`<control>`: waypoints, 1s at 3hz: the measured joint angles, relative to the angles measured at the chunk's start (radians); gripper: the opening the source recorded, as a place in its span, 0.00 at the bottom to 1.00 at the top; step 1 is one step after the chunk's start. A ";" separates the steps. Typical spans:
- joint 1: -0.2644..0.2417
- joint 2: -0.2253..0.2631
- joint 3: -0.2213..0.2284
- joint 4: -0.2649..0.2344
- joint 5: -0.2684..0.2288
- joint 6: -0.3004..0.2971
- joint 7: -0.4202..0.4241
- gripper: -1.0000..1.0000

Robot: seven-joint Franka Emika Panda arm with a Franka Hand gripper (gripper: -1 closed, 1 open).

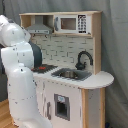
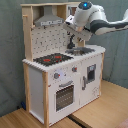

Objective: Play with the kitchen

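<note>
Kitchen (image 2: 60, 75) below, sink (image 2: 82, 50) off to the side. Hovering well away from faucet (image 1: 83, 59). Finger spread impossible to tell.

You see the kitchen (image 1: 70, 75) standing on a desk (image 2: 107, 107) in the second exterior view, with a curtain (image 1: 115, 50) behind it. In the first exterior view, the microwave (image 1: 72, 23) sits on the top shelf, right of the hood (image 1: 39, 26). Below them, the sink (image 1: 71, 74) lies in the counter, with the faucet (image 1: 83, 60) behind it at the back wall, and the hob (image 1: 44, 68) lies at the first exterior view's left of the sink. In the second exterior view, the hob (image 2: 52, 59) is on the left, above the oven door (image 2: 65, 95). The arm (image 2: 95, 20) reaches in from the second exterior view's right, in front of the kitchen; its pincer hangs down well away from the faucet.
</note>
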 joint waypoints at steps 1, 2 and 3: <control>0.054 -0.042 0.000 0.022 -0.076 0.001 0.002 1.00; 0.101 -0.098 0.000 0.057 -0.145 0.002 0.001 1.00; 0.140 -0.165 0.000 0.100 -0.206 0.006 -0.007 1.00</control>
